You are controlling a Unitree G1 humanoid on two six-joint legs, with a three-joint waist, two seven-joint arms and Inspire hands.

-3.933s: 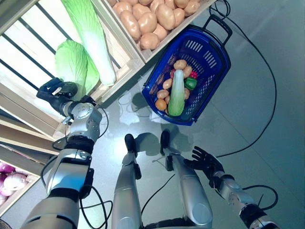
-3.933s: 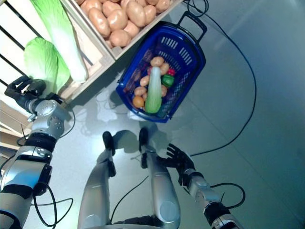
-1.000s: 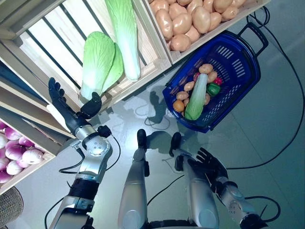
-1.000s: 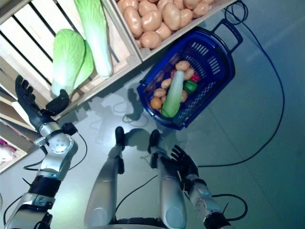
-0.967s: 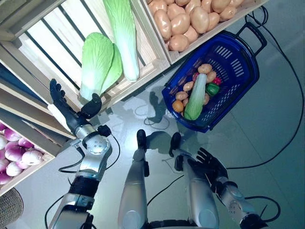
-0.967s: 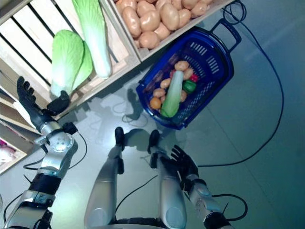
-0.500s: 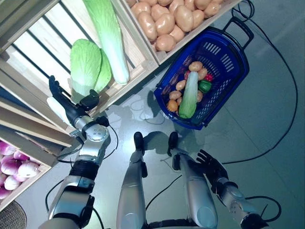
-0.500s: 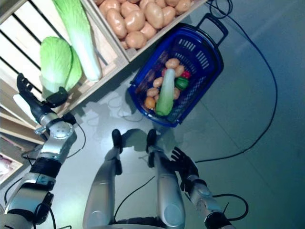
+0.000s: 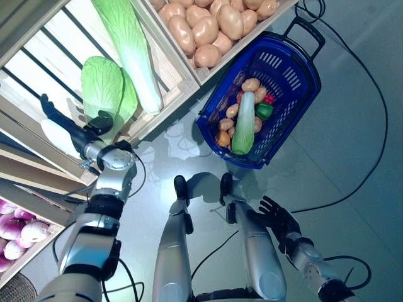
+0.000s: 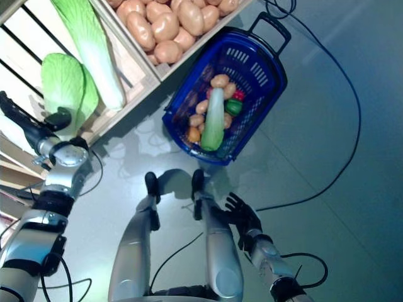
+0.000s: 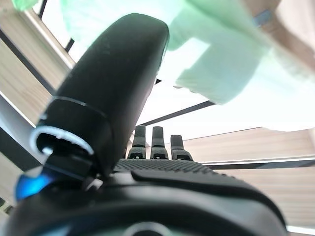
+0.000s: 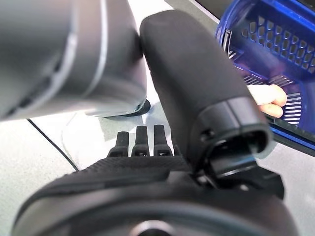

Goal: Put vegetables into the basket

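Wooden produce stand on a grey floor

The pale wooden stand [image 9: 169,63] fills the upper left of the scene, its slatted bin bottom [image 9: 38,66] showing dark gaps between the boards, and a plank divider splits one bin from the next. A lower shelf edge [image 9: 31,171] juts out beneath. The glossy grey floor [image 9: 352,94] spreads to the right, and a woven wicker thing [image 9: 14,293] peeks in at its bottom left corner.
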